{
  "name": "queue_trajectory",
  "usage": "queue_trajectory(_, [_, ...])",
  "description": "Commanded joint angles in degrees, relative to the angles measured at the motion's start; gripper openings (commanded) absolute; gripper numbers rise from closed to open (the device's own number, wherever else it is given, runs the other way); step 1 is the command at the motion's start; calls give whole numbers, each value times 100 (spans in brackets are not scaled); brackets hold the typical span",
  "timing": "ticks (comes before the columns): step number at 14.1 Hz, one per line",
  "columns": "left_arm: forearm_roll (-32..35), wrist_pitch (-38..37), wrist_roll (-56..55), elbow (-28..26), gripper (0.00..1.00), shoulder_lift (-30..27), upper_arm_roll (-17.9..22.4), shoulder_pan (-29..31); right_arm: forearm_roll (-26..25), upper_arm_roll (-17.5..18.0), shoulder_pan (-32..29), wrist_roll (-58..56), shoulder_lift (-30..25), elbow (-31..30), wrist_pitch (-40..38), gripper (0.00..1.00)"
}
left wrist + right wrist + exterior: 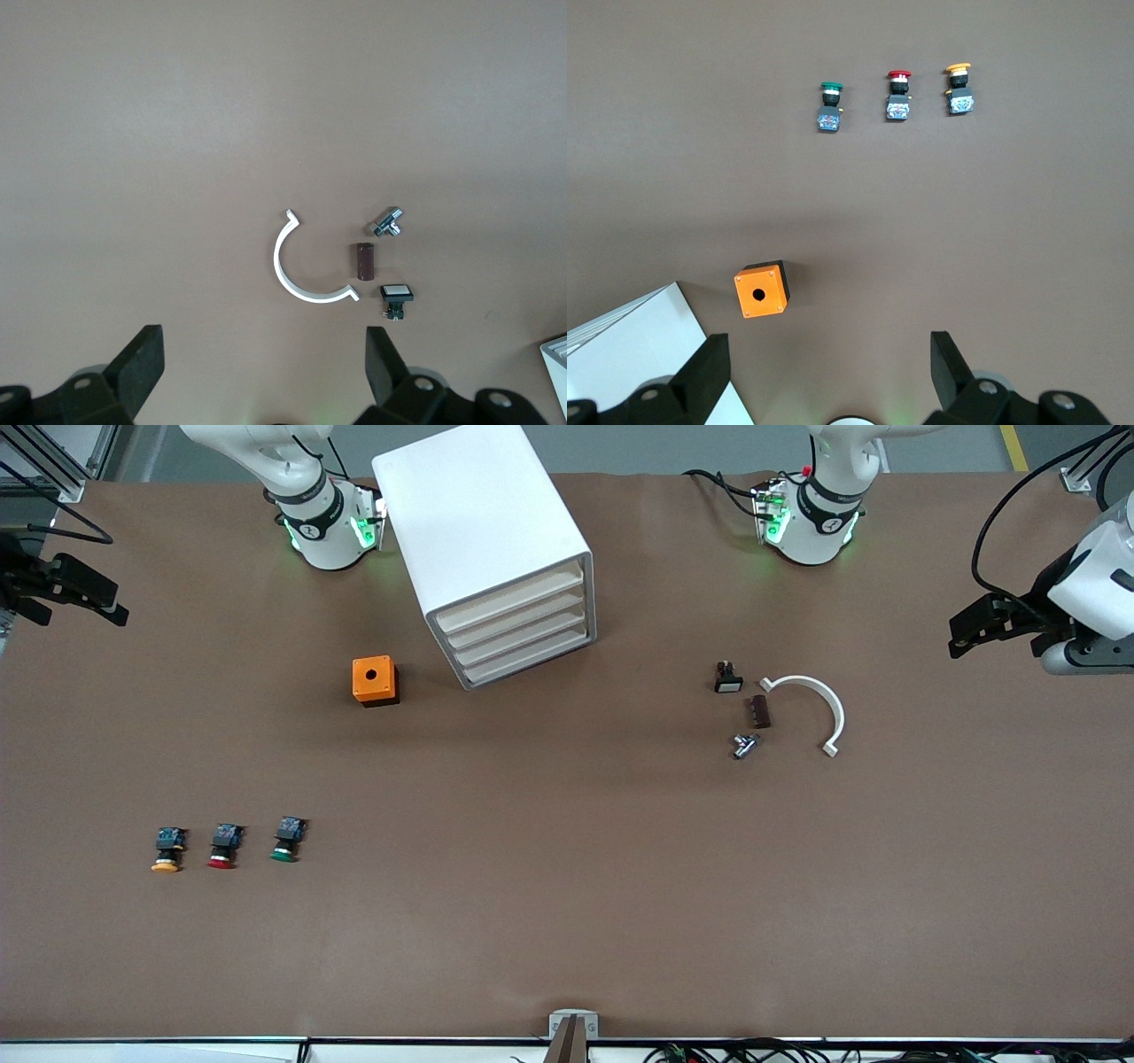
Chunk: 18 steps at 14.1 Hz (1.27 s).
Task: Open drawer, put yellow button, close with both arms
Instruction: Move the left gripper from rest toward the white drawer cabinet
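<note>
Grippers, left [961, 633] and right [111, 607], gape idle; you risk grabbing the red button [222, 856], a small gap away from the yellow button [166, 861].

Robotics lab, brown-covered table [567, 921], two mounted arms [310, 505], cables

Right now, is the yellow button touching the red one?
Apart. The front view shows bare table between the yellow button and the red button; the right wrist view shows that gap too.
</note>
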Motion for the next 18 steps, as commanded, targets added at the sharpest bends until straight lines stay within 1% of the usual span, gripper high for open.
queue_trajectory(1, [32,-103,45,141,100,35,-27,6,-73,59,-58,10,-147,-82,55,100])
queue_trajectory(3, [-29,-103,-7,150,100,43,-27,7,-73,59,-58,10,-147,-82,55,100])
queue_trajectory(5, [-30,-94,-26,167,100,166,-35,-37,-73,59,-58,10,-147,-82,55,100])
queue_trajectory(7, [32,-77,-26,369,100,428,-53,-46,-73,59,-58,10,-147,-73,55,100])
queue_trajectory(10, [14,-50,-25,387,100,701,-62,-64,-73,59,-58,10,-147,-73,47,100])
queue_trajectory(13, [-56,-76,-78,343,100,1088,-79,-142,-73,59,-41,10,-147,-73,55,100])
queue_trajectory(16, [-65,-94,-770,308,100,1580,-97,-266,-73,59,-41,18,-147,-73,55,100])
queue_trajectory(18, [-65,-85,-1463,343,100,2001,-115,-484,-73,59,-41,18,-147,-73,38,100])
